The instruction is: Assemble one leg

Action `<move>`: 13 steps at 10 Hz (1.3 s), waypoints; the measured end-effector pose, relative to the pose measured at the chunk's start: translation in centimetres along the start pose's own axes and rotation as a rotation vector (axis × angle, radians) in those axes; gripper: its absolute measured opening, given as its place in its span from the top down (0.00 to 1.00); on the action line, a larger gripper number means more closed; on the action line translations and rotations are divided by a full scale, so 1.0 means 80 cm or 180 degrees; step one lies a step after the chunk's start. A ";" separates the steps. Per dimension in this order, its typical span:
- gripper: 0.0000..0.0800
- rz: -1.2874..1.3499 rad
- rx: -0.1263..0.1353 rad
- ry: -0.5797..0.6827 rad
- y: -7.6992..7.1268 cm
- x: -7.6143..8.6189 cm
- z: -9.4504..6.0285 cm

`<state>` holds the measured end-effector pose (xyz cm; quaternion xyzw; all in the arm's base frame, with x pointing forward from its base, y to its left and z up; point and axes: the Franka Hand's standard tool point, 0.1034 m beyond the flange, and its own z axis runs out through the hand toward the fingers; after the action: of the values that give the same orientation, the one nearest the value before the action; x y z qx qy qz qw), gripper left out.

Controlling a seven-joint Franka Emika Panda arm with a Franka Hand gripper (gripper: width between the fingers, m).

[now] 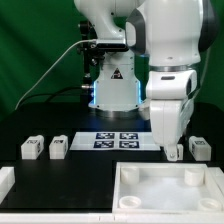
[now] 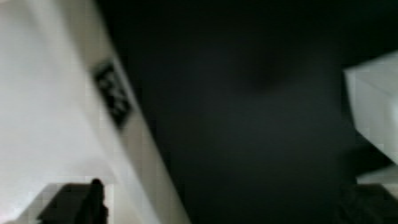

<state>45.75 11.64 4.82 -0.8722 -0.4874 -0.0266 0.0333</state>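
Though leg (image 1: pixel 32 149) wears b/w tag (image 1: pixel 31 146), can't tell if hand (image 1: pixel 168 143) is open.

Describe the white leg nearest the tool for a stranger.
Find the large white square moulded piece in front. Past its far edge, toward the exterior view's right, sits the small white tagged leg. It lies at the tool; its twin block lies farther right.

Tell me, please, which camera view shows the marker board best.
The exterior view: the marker board lies in plain sight, its tags visible. The wrist view is blurred; a white tagged surface appears there, but whether it is the board cannot be told.
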 end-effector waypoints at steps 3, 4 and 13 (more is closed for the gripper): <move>0.19 0.1050 0.0049 0.0072 -0.018 0.011 -0.001; 0.19 0.1457 0.0073 0.0078 -0.020 0.013 -0.001; 0.19 0.2731 0.0500 -0.0916 -0.090 0.038 0.015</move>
<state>41.22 18.13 4.08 -0.9848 -0.0824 0.1480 0.0392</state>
